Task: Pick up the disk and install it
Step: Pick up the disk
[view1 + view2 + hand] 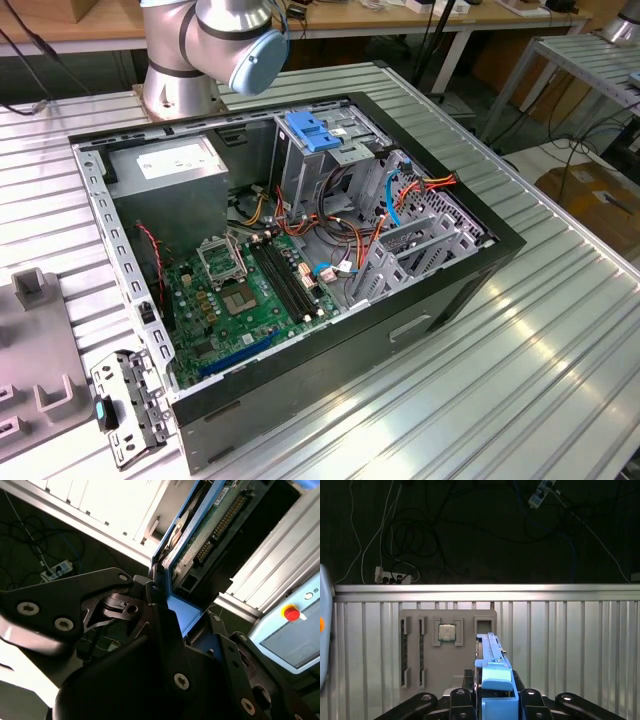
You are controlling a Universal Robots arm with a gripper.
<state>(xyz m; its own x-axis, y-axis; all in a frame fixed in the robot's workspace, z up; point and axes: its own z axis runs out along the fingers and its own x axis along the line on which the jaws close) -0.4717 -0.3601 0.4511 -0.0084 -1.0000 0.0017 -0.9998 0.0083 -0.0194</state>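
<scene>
The disk [200, 535] is held up off the table, seen edge-on with its green circuit board, its connector and a blue side rail. My gripper [175, 607] is shut on it, the black fingers [152, 592] pressed against its sides. In the first wrist view the blue rail of the disk [492, 655] runs out from between the fingers of the gripper [495, 692], above a ribbed metal table. In the exterior view the open computer case [480, 260] lies on its side, with a metal drive cage [345, 160] inside and a blue latch [315, 130] on top of it.
My arm's base [175, 80] stands behind the case. A grey box with a white sticker [170, 165] and the motherboard [245, 295] lie inside the case. A grey fixture plate [415, 655] holding a chip [446, 632] lies below the gripper. A red push button [291, 613] is nearby.
</scene>
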